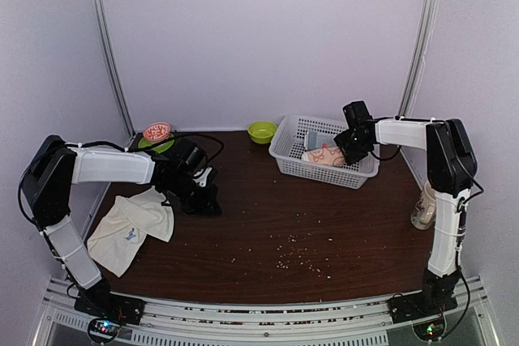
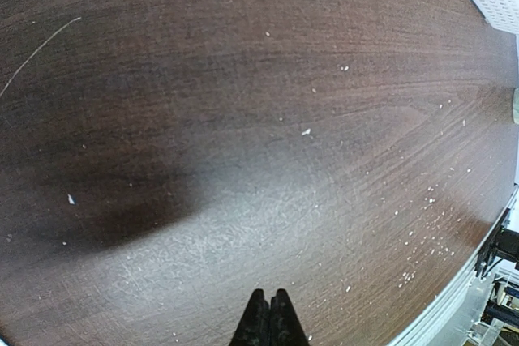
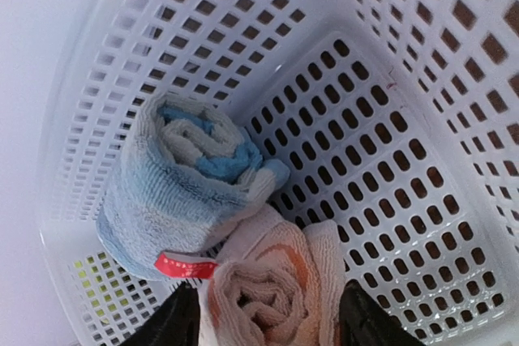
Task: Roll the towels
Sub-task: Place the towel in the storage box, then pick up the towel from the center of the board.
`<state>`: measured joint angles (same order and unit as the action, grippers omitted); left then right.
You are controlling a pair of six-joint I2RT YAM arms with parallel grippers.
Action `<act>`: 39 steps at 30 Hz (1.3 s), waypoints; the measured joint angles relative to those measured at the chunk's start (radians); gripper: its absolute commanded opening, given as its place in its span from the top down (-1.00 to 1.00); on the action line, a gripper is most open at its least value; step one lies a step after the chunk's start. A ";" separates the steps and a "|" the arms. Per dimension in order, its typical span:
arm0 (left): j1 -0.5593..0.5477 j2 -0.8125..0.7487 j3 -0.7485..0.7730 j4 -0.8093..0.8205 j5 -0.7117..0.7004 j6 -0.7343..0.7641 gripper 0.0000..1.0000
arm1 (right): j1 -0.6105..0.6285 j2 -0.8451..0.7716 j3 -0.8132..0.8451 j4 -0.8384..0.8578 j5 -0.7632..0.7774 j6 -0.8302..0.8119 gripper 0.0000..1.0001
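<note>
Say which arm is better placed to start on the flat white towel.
Left. The left gripper, shut, hangs beside the white towel; the right gripper is across the table in the basket, jaws either side of the rolled pink towel.

A basket (image 1: 280,142) sits at the back right of the table (image 1: 268,224). In it a rolled towel (image 3: 263,297) lies just beside a second rolled towel (image 3: 178,192), touching it. A flat towel (image 1: 130,228) lies at the front left. A bowl (image 1: 262,131) sits left of the basket
</note>
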<state>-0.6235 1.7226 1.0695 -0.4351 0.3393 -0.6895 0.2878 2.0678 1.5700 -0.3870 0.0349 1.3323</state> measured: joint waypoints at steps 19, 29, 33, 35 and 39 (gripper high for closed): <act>0.000 0.010 0.000 0.001 0.010 0.000 0.96 | -0.004 -0.026 0.137 -0.199 -0.018 -0.276 -0.55; 0.000 0.019 0.021 -0.013 0.000 0.000 0.96 | 0.063 -0.105 0.199 -0.291 -0.027 -0.666 0.11; 0.000 0.025 0.056 -0.024 -0.009 0.000 0.97 | 0.100 -0.073 0.222 -0.345 -0.038 -0.769 0.34; 0.000 0.027 0.074 -0.034 -0.015 0.001 0.97 | 0.104 -0.047 0.228 -0.362 -0.039 -0.795 0.33; 0.000 0.024 0.086 -0.045 -0.046 0.001 0.97 | 0.103 -0.049 0.177 -0.343 -0.039 -0.811 0.00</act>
<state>-0.6231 1.7466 1.1553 -0.4805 0.2935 -0.6884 0.3904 2.0186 1.7470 -0.7300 -0.0044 0.5213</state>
